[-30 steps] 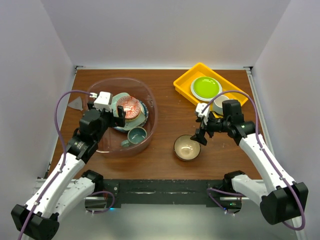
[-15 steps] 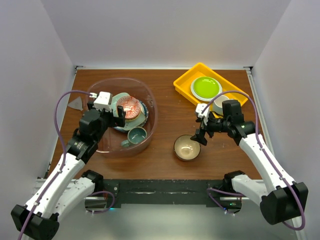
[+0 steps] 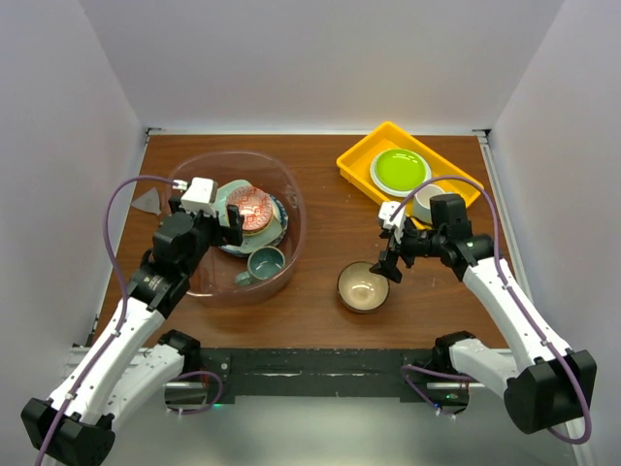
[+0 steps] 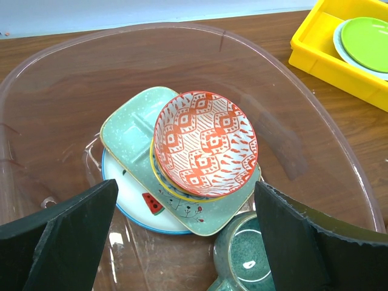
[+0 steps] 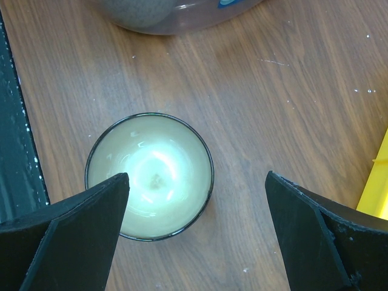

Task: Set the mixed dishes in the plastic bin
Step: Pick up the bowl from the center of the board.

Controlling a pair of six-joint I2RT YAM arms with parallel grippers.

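The transparent plastic bin (image 3: 296, 209) stands at the left of the table. In it lie a red-patterned bowl (image 4: 205, 144), a pale mint squarish dish (image 4: 130, 136), a white plate with a watermelon picture (image 4: 130, 200) and a teal mug (image 4: 248, 254), stacked or side by side. My left gripper (image 4: 186, 185) is open and empty above the bin's near side; it also shows in the top view (image 3: 225, 221). A small cream bowl with a dark rim (image 3: 363, 286) stands alone on the table. My right gripper (image 5: 197, 174) is open and empty well above this bowl (image 5: 150, 176), over its right rim.
A yellow tray (image 3: 361, 160) at the back right holds a lime-green plate (image 3: 400, 169) and a small white cup (image 3: 427, 199), partly hidden by my right arm. A small grey piece (image 3: 147, 201) lies left of the bin. A black strip (image 5: 12, 121) marks the table's near edge.
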